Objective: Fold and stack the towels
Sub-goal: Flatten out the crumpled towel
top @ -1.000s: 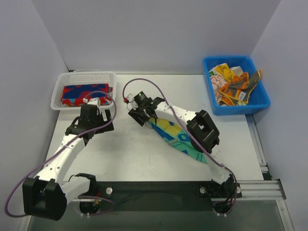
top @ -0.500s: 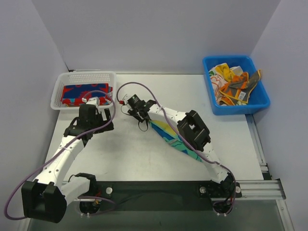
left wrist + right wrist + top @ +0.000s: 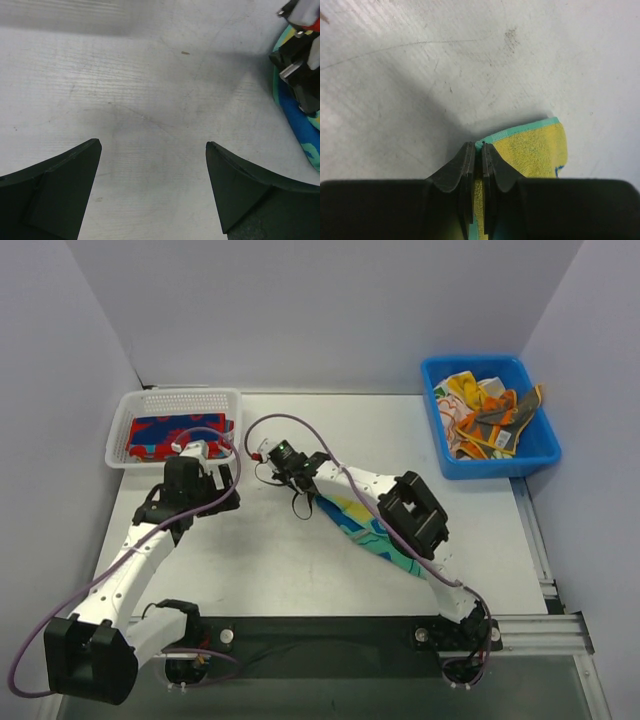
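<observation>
A teal towel (image 3: 368, 528) with yellow and blue prints lies slantwise on the table, partly under my right arm. My right gripper (image 3: 307, 491) is at its far left corner. In the right wrist view that gripper (image 3: 476, 146) is shut on the towel's (image 3: 535, 150) teal-edged yellow corner. My left gripper (image 3: 214, 494) hovers left of it, open, with only bare table between its fingers (image 3: 60, 175). The towel's edge (image 3: 300, 127) shows at the right of the left wrist view. A red-and-blue towel (image 3: 178, 435) lies folded in the white mesh basket (image 3: 180, 397).
A blue bin (image 3: 537, 456) at the back right holds several crumpled towels (image 3: 485, 418). The white mesh basket stands at the back left, just beyond my left gripper. Purple cables loop over both arms. White walls close in the table at the back and sides.
My right gripper has shifted a little right along the towel's corner and closed on it. The left arm has hardly moved and stays open.
</observation>
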{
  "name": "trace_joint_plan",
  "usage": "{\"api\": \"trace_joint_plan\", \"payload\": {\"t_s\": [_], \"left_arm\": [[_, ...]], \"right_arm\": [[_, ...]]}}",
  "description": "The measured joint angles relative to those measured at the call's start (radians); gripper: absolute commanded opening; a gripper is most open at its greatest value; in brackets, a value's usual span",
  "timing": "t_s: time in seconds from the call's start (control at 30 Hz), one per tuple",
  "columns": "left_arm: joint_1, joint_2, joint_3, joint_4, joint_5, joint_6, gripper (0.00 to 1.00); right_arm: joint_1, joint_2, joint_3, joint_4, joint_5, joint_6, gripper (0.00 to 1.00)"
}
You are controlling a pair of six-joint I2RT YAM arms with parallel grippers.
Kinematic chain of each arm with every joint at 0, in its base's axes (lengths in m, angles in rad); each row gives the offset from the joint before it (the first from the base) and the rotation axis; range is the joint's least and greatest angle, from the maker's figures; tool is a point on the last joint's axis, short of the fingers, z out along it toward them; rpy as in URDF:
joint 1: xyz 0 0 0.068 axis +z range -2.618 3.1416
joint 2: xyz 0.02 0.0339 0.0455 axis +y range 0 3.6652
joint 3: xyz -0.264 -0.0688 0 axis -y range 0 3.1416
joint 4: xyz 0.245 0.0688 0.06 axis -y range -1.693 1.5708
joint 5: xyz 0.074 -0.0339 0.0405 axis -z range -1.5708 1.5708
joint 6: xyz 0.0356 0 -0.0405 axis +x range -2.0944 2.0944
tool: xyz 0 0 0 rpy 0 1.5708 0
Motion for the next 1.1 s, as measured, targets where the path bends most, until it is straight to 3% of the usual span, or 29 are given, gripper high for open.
{"api": "trace_joint_plan", "payload": {"t_s": [0.17,0.4,0.53,0.77,0.97,1.1], "left_arm": [[-0.027,0.006,-0.002,0.046,0.034,-0.052,0.97],[-0.11,0.193,0.033,0.138,0.077,-0.148,0.97],[-0.178,0.375,0.124,0.209,0.103,-0.201,0.96],[-0.225,0.6,0.208,0.376,0.149,-0.271,0.96],[-0.23,0.595,0.151,0.492,0.167,-0.304,0.96],[-0.23,0.536,0.083,0.54,0.171,-0.306,0.96]], "right_arm": [[-0.045,-0.208,-0.106,0.011,-0.095,0.047,0.0],[-0.266,-0.478,-0.214,0.086,-0.323,0.182,0.0],[-0.364,-0.517,-0.28,0.116,-0.442,0.252,0.0],[-0.418,-0.536,-0.409,0.148,-0.69,0.328,0.0],[-0.422,-0.759,-0.529,0.194,-0.887,0.343,0.0],[-0.43,-0.935,-0.575,0.265,-0.906,0.36,0.0]]}}
